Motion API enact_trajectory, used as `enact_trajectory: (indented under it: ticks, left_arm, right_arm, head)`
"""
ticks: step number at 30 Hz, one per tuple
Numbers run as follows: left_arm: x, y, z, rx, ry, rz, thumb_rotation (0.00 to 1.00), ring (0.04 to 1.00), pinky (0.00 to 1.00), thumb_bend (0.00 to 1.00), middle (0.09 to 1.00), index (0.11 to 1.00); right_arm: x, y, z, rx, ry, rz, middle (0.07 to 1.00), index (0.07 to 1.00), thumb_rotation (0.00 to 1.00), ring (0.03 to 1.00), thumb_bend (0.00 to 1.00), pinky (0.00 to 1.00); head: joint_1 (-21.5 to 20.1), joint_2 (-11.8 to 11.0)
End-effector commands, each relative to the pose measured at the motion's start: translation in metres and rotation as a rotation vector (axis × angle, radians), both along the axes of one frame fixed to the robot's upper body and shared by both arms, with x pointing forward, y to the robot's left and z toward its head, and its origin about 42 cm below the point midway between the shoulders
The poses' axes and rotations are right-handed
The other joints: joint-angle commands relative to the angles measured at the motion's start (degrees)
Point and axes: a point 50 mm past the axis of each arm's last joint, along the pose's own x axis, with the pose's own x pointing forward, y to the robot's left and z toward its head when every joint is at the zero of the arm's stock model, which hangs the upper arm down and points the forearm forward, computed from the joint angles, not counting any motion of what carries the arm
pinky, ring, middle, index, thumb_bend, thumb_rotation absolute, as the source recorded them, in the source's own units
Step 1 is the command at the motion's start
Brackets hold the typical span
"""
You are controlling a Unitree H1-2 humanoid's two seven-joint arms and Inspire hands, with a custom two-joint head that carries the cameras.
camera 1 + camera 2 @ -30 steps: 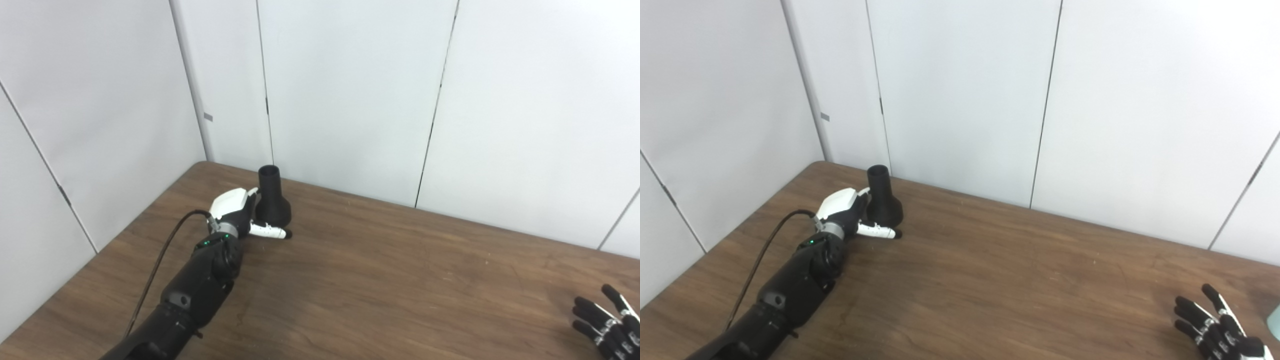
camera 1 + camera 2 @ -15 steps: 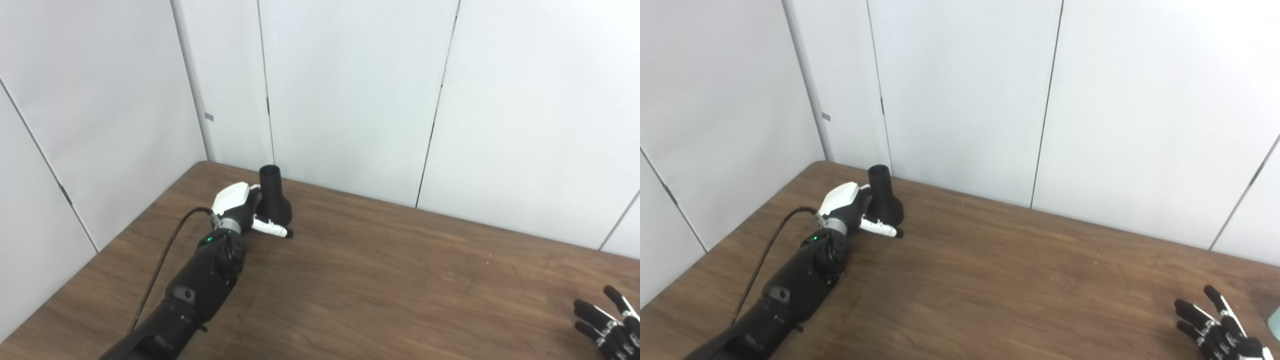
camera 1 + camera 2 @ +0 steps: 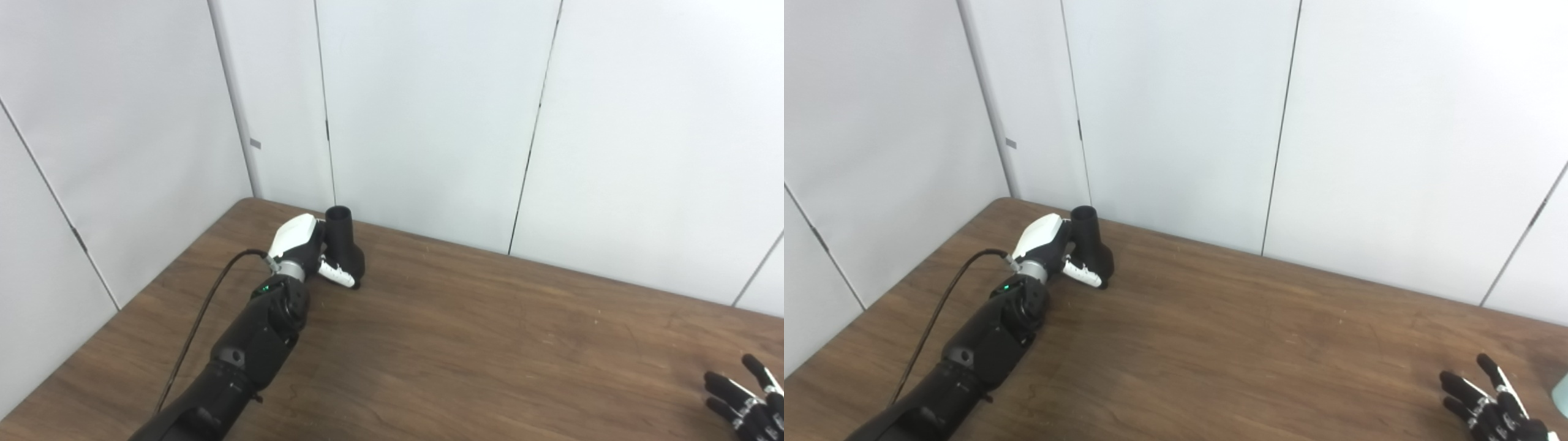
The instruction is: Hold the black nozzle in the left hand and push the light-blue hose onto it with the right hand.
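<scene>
White wall panels back our brown bench (image 3: 465, 343). At far left, our left robot hand (image 3: 306, 248) wraps the tilted black nozzle (image 3: 344, 248), apparently securing its grip. Our right robot hand (image 3: 1488, 407) waits near right, fingers spread and empty; it must next fetch the hose.

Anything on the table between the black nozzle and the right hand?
Nothing: only bare table between the black nozzle and right hand, in both eye views.

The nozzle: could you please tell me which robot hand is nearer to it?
Left. The left robot hand wraps the nozzle at the table's far left; the right robot hand lies open at the near right edge.
</scene>
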Motion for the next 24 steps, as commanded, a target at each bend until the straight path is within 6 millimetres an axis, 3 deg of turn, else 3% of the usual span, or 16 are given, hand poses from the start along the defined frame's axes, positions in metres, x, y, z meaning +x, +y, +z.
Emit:
enact_trajectory:
  ticks: [1,12,24]
  left_arm:
    - [0.004,0.006,0.019,0.039,-0.044,0.004,0.00,0.732,1.00,0.51,0.555,0.457]
    - [-0.009,-0.009,0.020,0.012,-0.065,-0.051,0.00,0.716,1.00,0.52,0.511,0.476]
    - [-0.056,-0.066,0.034,-0.074,-0.102,-0.293,0.00,0.792,1.00,0.51,0.546,0.444]
  right_arm:
    - [-0.013,-0.004,-0.019,-0.016,0.107,-0.013,0.784,0.973,1.00,0.845,0.79,0.84]
    - [-0.016,0.001,-0.014,-0.020,0.101,-0.019,0.779,0.972,1.00,0.838,0.78,0.84]
    - [-0.018,0.019,0.000,-0.026,0.087,-0.010,0.784,0.985,1.00,0.855,0.77,0.88]
  head:
    - [0.1,0.1]
    - [-1.9,1.2]
    - [-5.4,2.7]
